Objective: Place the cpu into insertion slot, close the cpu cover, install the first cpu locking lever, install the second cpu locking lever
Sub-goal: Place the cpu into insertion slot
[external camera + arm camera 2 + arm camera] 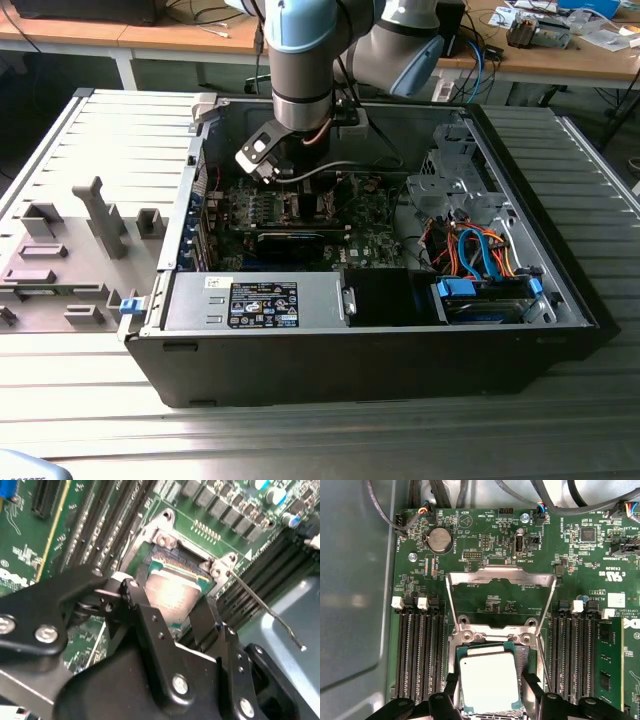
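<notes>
The cpu (pixel 489 682) is gripped at two opposite edges by the claw (pixel 170 597), held flat over the insertion slot (pixel 492 631) at the exterior view's upper middle, the cpu cover (pixel 500 577) swung open.

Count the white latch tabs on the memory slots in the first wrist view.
4. Two white tabs cap memory slots on one side of the open cpu cover, two on the other side. More may lie outside the picture.
</notes>
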`<action>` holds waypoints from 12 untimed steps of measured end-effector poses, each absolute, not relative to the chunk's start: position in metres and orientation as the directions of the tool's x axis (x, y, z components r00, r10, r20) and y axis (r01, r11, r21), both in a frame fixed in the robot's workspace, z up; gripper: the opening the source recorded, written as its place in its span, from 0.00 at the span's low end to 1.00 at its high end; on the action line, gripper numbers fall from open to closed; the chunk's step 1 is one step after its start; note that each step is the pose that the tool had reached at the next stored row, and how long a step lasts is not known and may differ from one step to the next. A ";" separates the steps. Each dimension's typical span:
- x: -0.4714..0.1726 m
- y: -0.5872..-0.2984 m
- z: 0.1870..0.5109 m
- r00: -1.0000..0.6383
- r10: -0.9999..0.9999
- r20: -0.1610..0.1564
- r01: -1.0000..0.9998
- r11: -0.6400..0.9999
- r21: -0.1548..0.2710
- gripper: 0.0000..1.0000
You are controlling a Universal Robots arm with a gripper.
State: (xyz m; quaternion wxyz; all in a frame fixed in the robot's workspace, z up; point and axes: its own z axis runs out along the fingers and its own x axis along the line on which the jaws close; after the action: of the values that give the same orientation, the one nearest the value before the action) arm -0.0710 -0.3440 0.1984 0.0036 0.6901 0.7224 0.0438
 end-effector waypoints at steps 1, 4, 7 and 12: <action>-0.071 -0.344 0.198 -0.048 0.997 0.054 0.997 0.044 0.068 0.61; -0.071 -0.344 0.198 -0.048 0.998 0.051 0.997 0.044 0.068 0.61; -0.071 -0.344 0.198 -0.043 0.998 0.049 0.997 0.039 0.068 0.61; -0.072 -0.344 0.198 -0.009 0.999 0.048 0.998 0.006 0.068 0.61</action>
State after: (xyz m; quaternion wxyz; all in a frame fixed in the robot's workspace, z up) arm -0.0716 -0.3444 0.1984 0.0070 0.7039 0.7090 0.0411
